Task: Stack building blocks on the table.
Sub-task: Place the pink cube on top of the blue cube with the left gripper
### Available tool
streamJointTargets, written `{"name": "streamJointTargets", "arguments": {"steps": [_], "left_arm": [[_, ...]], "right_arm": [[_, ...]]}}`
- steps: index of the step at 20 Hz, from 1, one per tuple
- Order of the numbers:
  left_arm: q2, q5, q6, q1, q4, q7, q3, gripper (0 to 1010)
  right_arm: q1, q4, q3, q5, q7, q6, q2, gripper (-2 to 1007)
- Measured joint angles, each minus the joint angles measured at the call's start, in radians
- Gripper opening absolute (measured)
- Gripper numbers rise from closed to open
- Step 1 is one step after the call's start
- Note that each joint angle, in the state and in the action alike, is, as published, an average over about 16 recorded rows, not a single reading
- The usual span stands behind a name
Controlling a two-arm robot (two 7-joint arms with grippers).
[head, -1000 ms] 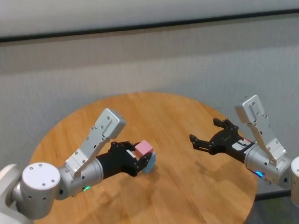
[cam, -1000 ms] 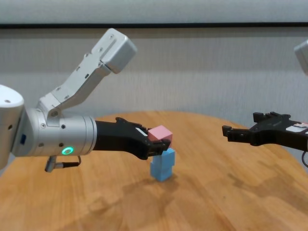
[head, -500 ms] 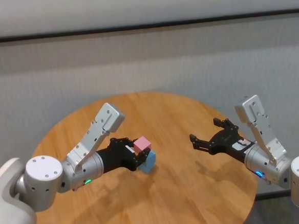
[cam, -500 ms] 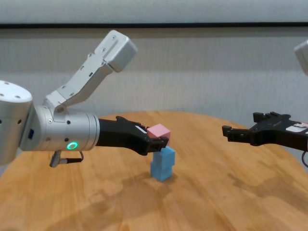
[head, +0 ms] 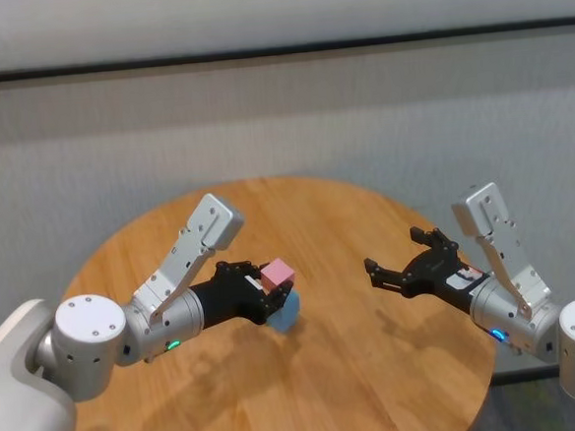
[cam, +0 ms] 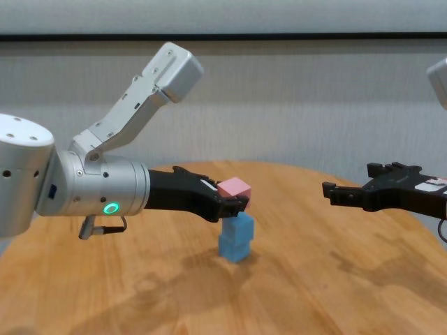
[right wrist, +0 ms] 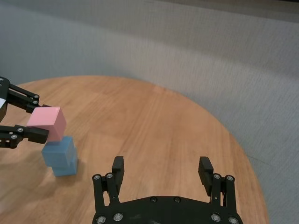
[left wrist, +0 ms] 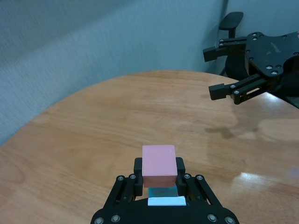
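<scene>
1. Grey wall panels are standing behind a round wooden table (head: pixel 377 367), which is carrying the whole job at the middle of its plank top.

2. Two blue blocks (cam: pixel 236 237) are sitting one on the other as a short column on the table, directly beneath the tips of the left gripper (cam: pixel 236 201). In the head view only one blue face is showing, since the gripper is covering the rest.

3. The left gripper is clamping the pink block (cam: pixel 234 187) by its sides, fingers (left wrist: pixel 137 179) pressing in from either side, so the block's underside is staying free to meet the column. The pink block is sitting on, or just above, the top blue block; the views are not settling whether they are touching.

4. It is being held level and roughly lined up over the column, though slightly offset in the right wrist view (right wrist: pixel 46 122), presumably so it will land flat and not tip the stack.

5. The right gripper (head: pixel 404 260) is hanging above the table well apart from the stack, its fingers spread and holding nothing, apparently keeping clear while the left arm is working.

6. Judged from this, the last placement is under way.
</scene>
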Motion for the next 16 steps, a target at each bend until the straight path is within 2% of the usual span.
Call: {"name": "streamJointTargets", "arguments": {"steps": [16], "left_arm": [[-0.009,0.0,-0.001,0.003,0.007,0.004,0.014,395]], "right_arm": [[0.0,0.0,0.0,0.0,0.0,0.0,0.0,1000]]}}
